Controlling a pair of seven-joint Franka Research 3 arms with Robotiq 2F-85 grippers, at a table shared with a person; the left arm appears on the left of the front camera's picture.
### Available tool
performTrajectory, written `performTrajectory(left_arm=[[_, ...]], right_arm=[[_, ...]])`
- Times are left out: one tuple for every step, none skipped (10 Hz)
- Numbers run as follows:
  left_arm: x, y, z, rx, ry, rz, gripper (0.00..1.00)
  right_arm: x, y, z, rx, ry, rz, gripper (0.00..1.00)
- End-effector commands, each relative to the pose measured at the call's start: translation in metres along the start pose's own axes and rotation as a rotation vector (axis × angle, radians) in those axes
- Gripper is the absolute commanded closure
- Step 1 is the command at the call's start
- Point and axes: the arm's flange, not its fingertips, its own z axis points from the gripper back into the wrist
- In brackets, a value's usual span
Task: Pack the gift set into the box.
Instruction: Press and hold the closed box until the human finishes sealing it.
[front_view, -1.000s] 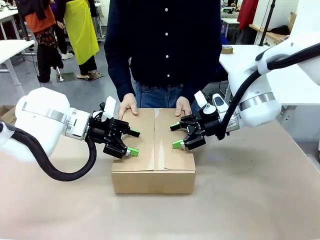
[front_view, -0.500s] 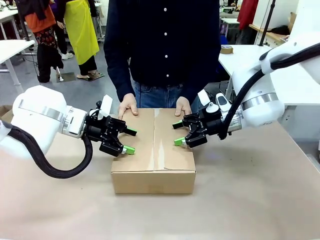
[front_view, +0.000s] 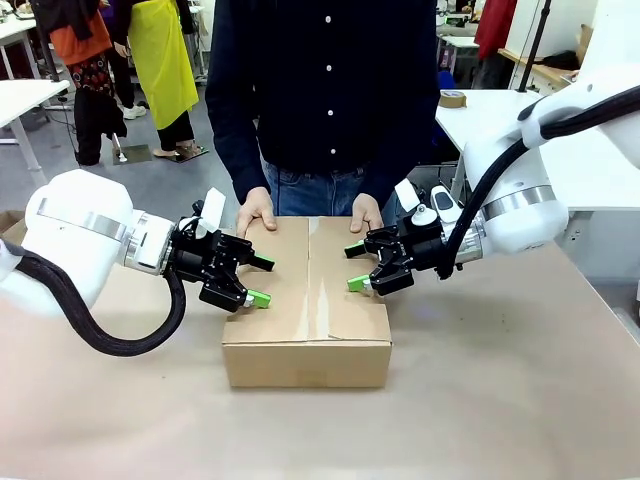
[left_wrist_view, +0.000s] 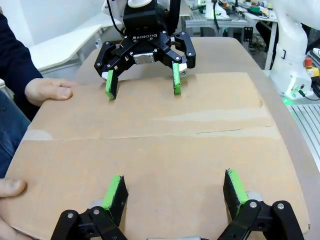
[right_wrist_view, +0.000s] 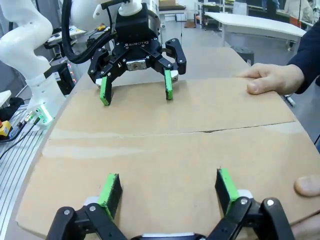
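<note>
The box (front_view: 306, 300) stands in the middle of the table with its top flaps folded shut, a seam running down the middle. The gift set is out of view. A person's hands (front_view: 256, 212) rest on the box's far edge. My left gripper (front_view: 263, 282) is open just above the left flap, holding nothing. My right gripper (front_view: 354, 268) is open above the right flap, also holding nothing. In the left wrist view my left gripper (left_wrist_view: 174, 185) faces the right gripper (left_wrist_view: 143, 90) across the box top (left_wrist_view: 165, 150). The right wrist view mirrors this, with the right gripper (right_wrist_view: 167, 185) near and the left gripper (right_wrist_view: 135, 92) far.
The brown table (front_view: 500, 380) spreads wide around the box. A roll of tape (front_view: 453, 99) lies on a white table at the back right. Part of another carton (front_view: 12, 228) shows at the left edge. The person stands close behind the box.
Both grippers have stayed almost in place above the box, still open. The box and the person's hands have not moved.
</note>
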Motion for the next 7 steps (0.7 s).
performTrajectory(left_arm=[[-0.0014,-0.0016,-0.0001,0.003,0.007,0.001,0.0],[-0.0014,-0.0016,-0.0001,0.003,0.007,0.001,0.0],[-0.0014,-0.0016,-0.0001,0.003,0.007,0.001,0.0],[-0.0014,-0.0016,-0.0001,0.003,0.007,0.001,0.0],[-0.0014,-0.0016,-0.0001,0.003,0.007,0.001,0.0],[-0.0014,-0.0016,-0.0001,0.003,0.007,0.001,0.0],[-0.0014,-0.0016,-0.0001,0.003,0.007,0.001,0.0]], right_arm=[[-0.0007,0.0015,-0.0025,0.007,0.009,0.004,0.0],[-0.0007,0.0015,-0.0025,0.007,0.009,0.004,0.0],[-0.0007,0.0015,-0.0025,0.007,0.009,0.004,0.0],[-0.0007,0.0015,-0.0025,0.007,0.009,0.004,0.0],[-0.0007,0.0015,-0.0025,0.007,0.009,0.004,0.0],[-0.0007,0.0015,-0.0025,0.007,0.009,0.004,0.0],[-0.0007,0.0015,-0.0025,0.007,0.009,0.004,0.0]])
